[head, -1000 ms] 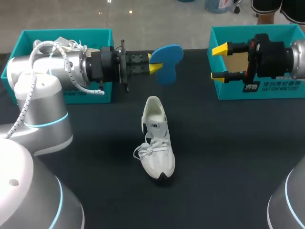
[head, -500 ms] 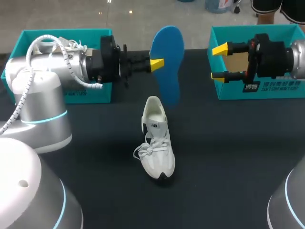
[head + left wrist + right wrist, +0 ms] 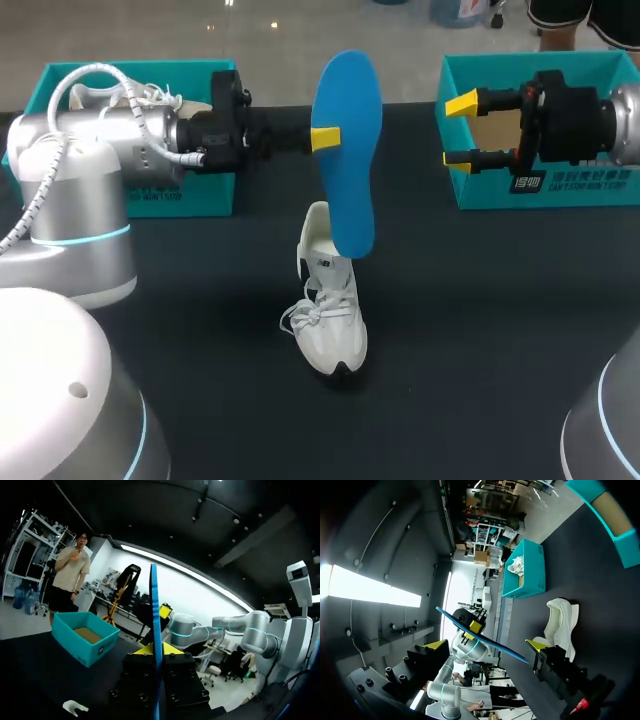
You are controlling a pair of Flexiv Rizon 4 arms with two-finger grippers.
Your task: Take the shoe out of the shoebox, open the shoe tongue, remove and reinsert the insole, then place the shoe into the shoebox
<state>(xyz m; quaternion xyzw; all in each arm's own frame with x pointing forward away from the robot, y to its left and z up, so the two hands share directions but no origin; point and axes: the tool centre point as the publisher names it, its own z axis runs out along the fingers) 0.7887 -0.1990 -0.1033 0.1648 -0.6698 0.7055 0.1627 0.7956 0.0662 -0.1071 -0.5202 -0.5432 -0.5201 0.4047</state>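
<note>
- Upper centre of the head view: long blue foam insole (image 3: 347, 150), held upright, its lower end overlapping the shoe's heel in this view.
- Upper left to centre: left gripper (image 3: 325, 138), jaws clamped on the insole's edge. The left wrist view shows the insole edge-on between both yellow tips.
- Centre: white lace-up sports shoe (image 3: 330, 310) resting on the black tabletop (image 3: 480, 330), toe toward the lower edge.
- Upper right: right gripper (image 3: 460, 131), jaws spread apart, in front of the open teal cardboard shoebox (image 3: 540, 185).
- Upper left: second teal box (image 3: 190, 190).
</note>
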